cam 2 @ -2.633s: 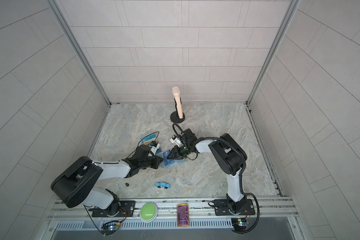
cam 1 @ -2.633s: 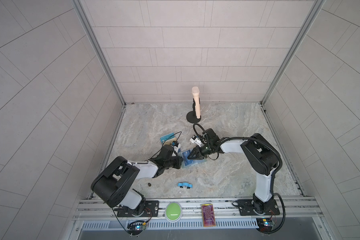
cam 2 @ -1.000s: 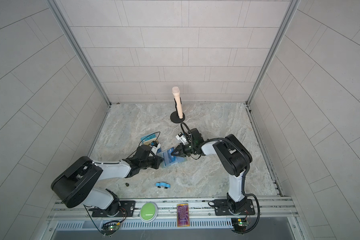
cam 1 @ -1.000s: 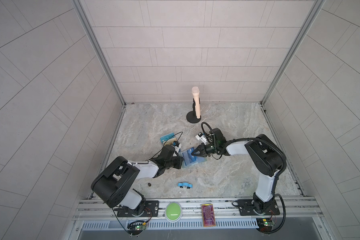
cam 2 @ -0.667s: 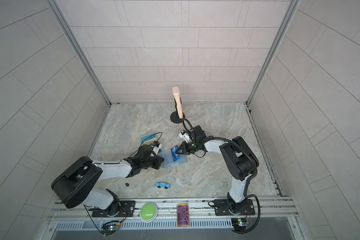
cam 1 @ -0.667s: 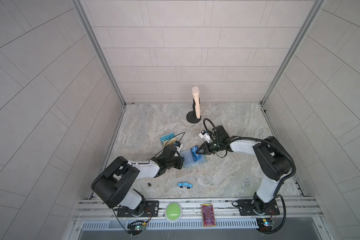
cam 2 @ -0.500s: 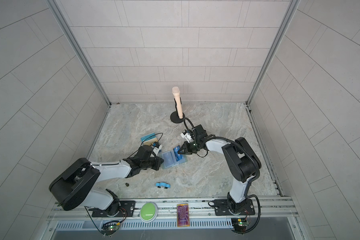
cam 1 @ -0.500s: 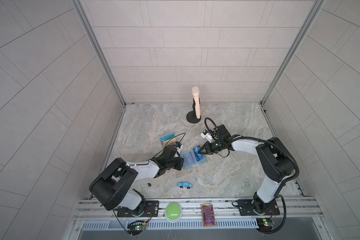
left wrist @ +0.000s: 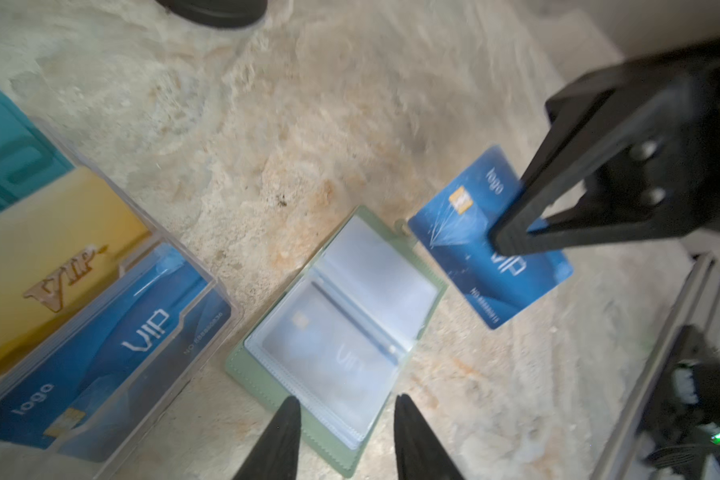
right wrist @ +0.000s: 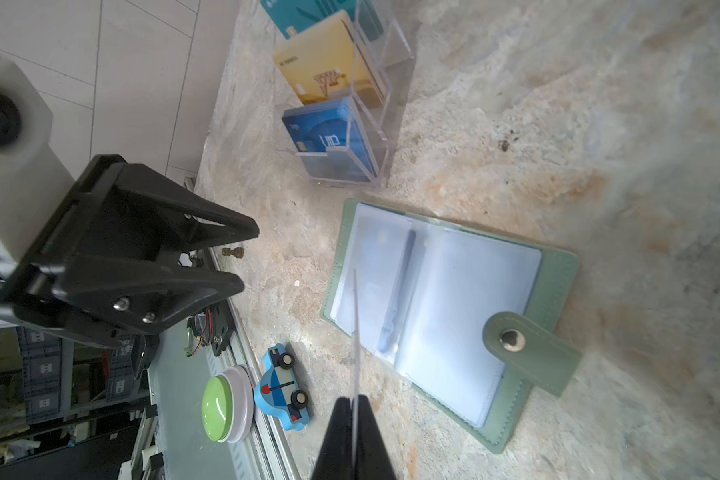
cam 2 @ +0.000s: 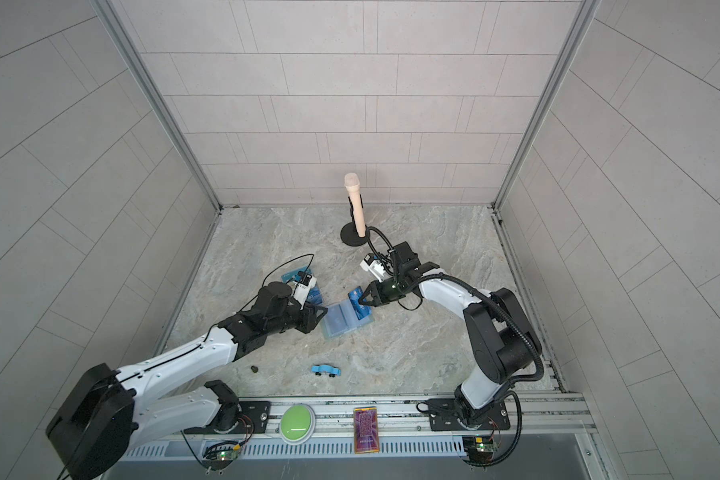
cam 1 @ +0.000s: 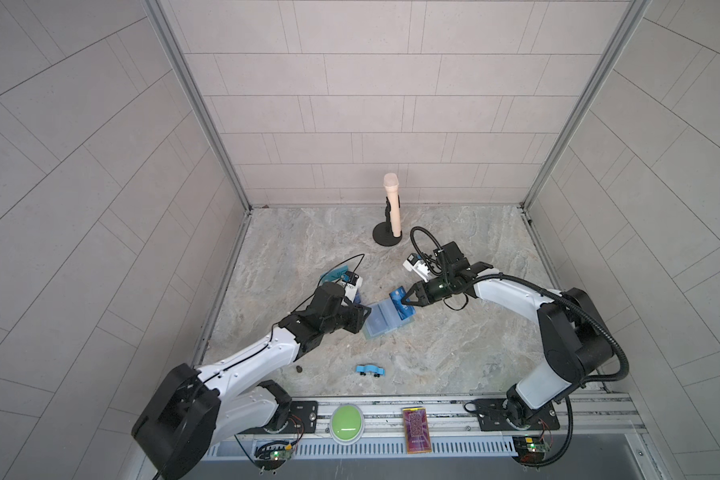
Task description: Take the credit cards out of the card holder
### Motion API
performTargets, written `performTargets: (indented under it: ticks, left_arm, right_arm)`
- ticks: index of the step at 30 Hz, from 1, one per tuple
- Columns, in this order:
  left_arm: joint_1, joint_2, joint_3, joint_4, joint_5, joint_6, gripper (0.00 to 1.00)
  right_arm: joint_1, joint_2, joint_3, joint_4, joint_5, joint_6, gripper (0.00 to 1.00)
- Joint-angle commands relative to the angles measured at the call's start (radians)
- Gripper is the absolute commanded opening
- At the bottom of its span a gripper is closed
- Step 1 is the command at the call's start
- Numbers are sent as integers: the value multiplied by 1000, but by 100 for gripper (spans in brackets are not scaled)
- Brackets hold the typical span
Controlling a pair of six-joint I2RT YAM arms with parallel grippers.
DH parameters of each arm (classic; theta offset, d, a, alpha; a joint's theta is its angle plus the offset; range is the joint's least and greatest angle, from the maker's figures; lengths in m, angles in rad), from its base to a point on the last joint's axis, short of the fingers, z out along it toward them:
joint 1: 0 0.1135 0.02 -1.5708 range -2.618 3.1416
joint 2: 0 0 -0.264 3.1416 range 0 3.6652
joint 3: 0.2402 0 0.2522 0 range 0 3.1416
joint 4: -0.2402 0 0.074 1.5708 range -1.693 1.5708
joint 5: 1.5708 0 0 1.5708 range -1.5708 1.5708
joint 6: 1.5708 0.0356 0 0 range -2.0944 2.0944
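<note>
In a top view the holder [cam 1: 381,322] lies open on the counter [cam 1: 433,353]. The right pincer [cam 1: 410,300] pinches a blue card [cam 1: 398,295] just above it. In the left wrist view the left pincer [left wrist: 346,399] stands half open at the holder's edge (maybe ready to hold it down; the view is blurry). In the right wrist view the card [right wrist: 355,332] shows edge-on, squeezed tight so it cannot slip.

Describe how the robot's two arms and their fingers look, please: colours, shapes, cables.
Both arms have white shells with black joints. A thin black wire runs along the left arm; a thick ribbed black hose follows the right arm. The left gripper and right gripper are black, with open-framed triangular fingers tapering to points, fastened by silver screws.
</note>
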Motion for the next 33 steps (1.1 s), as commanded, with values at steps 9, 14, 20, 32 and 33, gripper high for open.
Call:
performTargets:
  ticks: [9,14,20,32,33]
  left_arm:
    - [40,-125,104,-115,88,-47,70]
    - [71,-121,124,-99,147,-101,70]
    - [124,-158,94,-36,204,-178,76]
    - [124,-265,102,-55,430,-92,79]
    - [125,-268,105,-60,444,-89,79]
  right_arm:
    - [13,-157,-7,20,-149,-141,6]
    - [29,-167,-3,33,-207,-152,6]
    - [71,-172,-5,56,-224,-173,6]
    - [156,-131,101,-70,-299,-311,5]
    - [162,-129,111,-86,-305,-326,5]
